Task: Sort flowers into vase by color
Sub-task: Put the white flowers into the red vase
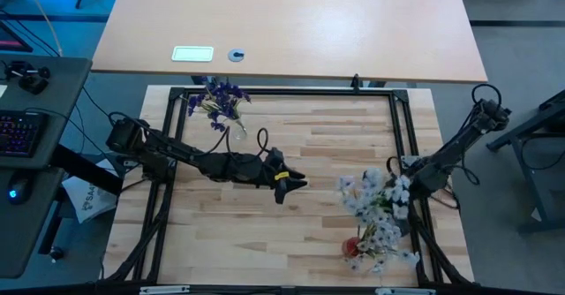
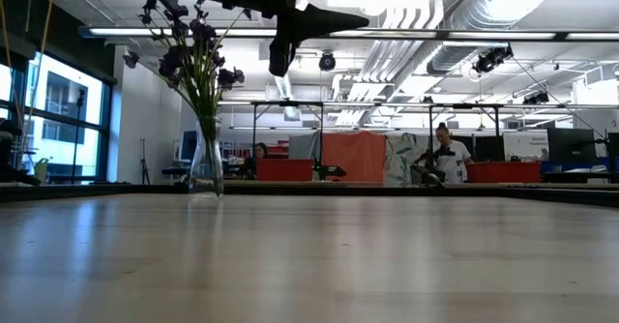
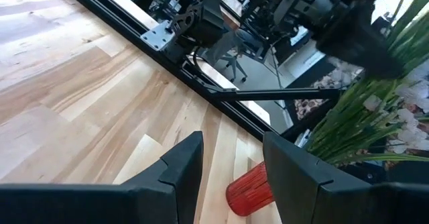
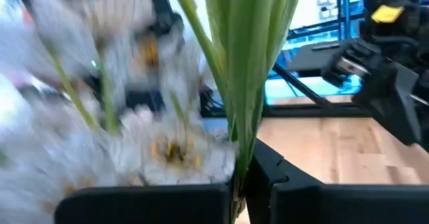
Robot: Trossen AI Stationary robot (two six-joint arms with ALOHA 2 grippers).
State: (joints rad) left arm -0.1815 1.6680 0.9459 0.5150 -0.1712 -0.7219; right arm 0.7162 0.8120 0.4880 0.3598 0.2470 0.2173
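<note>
The white-bloomed flowers (image 1: 380, 208) spread over the table's right near part, and their green stems (image 3: 362, 110) show in the left wrist view. My right gripper (image 1: 406, 182) is shut on a bunch of these stems. A small red vase (image 1: 351, 246) sits at the near-left edge of the white blooms; whether any stems stand in it is hidden. The purple flowers (image 1: 221, 101) stand upright in a clear glass vase (image 2: 205, 163) at the far left. My left gripper (image 1: 294, 185) hovers open over mid-table, raised well above the wood (image 2: 309, 18), with the red vase (image 3: 249, 189) beyond its fingers. My right gripper pinches several green stems (image 4: 236, 158) of the white flowers between its two fingers, which lie across the stems. The stems rise away from the fingers and the blooms (image 4: 134, 130) spread to one side. Whether the bunch is lifted clear of the table I cannot tell.
A black metal frame (image 1: 282, 92) borders the wooden work surface on all sides. A second tabletop (image 1: 291, 21) lies beyond the far edge. Bare wood (image 1: 221, 233) shows at the near left and between the two grippers. A person (image 2: 447, 154) stands far off in the room behind.
</note>
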